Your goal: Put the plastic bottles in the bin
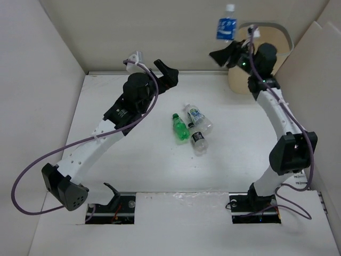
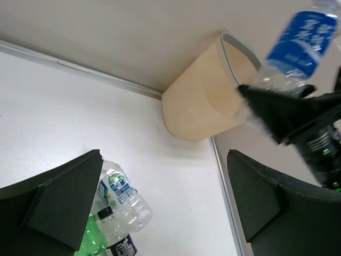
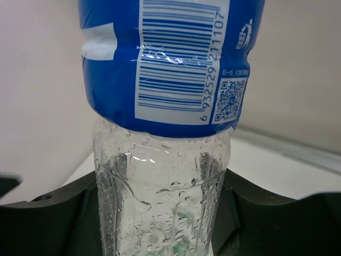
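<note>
My right gripper [image 1: 230,53] is shut on a clear bottle with a blue label [image 1: 226,25], holding it upright in the air just left of the beige bin [image 1: 277,37] at the far right corner. In the right wrist view the bottle [image 3: 165,106] fills the frame between the fingers [image 3: 58,213]. It also shows in the left wrist view [image 2: 298,40], beside the bin [image 2: 202,106]. My left gripper [image 1: 168,74] is open and empty above the table's far middle. A green bottle [image 1: 180,128], a blue-and-white-label bottle [image 1: 198,118] and a black-label bottle [image 1: 198,140] lie together mid-table.
White walls enclose the table on the left, back and right. The bin stands on the table at the back right corner. The three lying bottles show at the lower left of the left wrist view [image 2: 120,202].
</note>
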Available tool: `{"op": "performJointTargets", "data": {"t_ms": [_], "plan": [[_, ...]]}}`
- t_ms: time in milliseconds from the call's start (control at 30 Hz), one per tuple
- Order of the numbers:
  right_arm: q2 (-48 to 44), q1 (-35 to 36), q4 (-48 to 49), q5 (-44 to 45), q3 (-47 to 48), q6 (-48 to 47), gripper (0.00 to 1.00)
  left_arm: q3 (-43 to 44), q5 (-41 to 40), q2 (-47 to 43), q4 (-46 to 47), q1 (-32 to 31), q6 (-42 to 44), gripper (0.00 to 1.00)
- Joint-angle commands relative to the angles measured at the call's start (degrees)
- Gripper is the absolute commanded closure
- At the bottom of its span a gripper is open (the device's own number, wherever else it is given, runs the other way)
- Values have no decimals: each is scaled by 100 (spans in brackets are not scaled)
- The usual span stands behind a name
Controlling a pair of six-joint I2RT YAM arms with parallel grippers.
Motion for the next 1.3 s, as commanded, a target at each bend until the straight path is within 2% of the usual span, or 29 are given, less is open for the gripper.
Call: {"op": "performJointTargets", "data": {"t_ms": [0, 67, 100, 233, 367, 433, 533, 567, 800, 1000, 1200, 1267], "plan": [[483, -772, -217, 641, 967, 399, 100, 218, -222, -58, -232, -6, -50, 0], [853, -1176, -331, 694, 1406, 655, 100, 68, -82, -58, -154, -6, -50, 0], [1047, -1283, -401, 694, 1922, 735, 100, -11, -11, -58, -92, -6, -50, 0], [2013, -1573, -1059, 1176, 3094, 832, 100, -389, 261, -58, 294, -59, 3, 0], [2445, -1741, -1561, 1660, 4017, 885, 100, -696, 560, -58, 620, -59, 248, 0], [2525, -1881, -1649, 1968, 4280, 937, 93, -767, 631, -58, 681, -59, 319, 0], [2762, -1942, -1983, 2222, 4607, 938, 37, -829, 631, -6, 630, -59, 424, 0], [2815, -1943, -2123, 2285, 4773, 938, 0, -829, 631, -5, 568, -59, 424, 0], [3044, -1943, -2537, 2628, 5354, 938, 0, -715, 307, 328, -196, -59, 249, 0], [3105, -1943, -2731, 2926, 5618, 938, 0, -838, 245, 574, -311, -59, 143, 0], [2255, -1829, -2643, 2549, 4644, 754, 0, -943, 534, 952, -373, -59, 11, 0], [1912, -1557, -2904, 2803, 4189, 499, 0, -943, 658, 1232, -442, -59, -155, 0]]}}
